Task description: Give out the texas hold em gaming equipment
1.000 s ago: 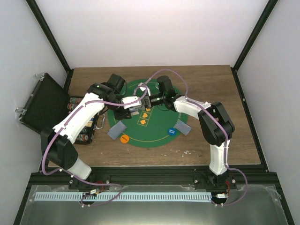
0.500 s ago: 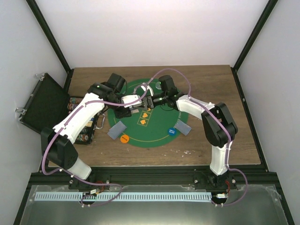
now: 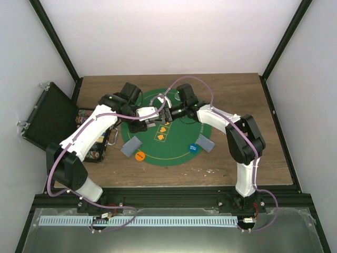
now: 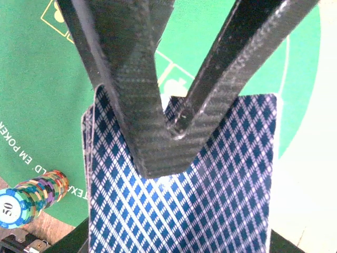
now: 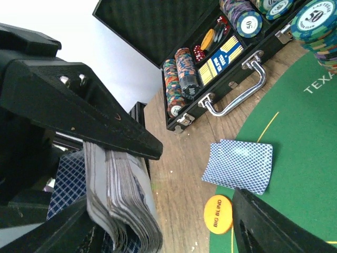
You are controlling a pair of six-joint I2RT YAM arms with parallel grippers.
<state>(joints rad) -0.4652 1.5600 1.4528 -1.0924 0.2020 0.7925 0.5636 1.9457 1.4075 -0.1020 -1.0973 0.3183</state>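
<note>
only the left wrist view shows the deck (image 4: 210, 200) back-on, clamped by its sides in the left gripper (image 3: 150, 120), with two carbon fingers crossing in front. the right wrist view shows the deck's edge beside the right gripper (image 3: 166, 114), jaws well apart; whether it has a card i cannot tell. both meet over the green mat (image 3: 174, 157). the open black case (image 5: 152, 26) holds chip stacks (image 5: 179, 74). one dealt pair (image 5: 239, 166) lies by the orange disc (image 5: 218, 213), another pair (image 3: 206, 142) by the blue disc (image 3: 193, 148).
</note>
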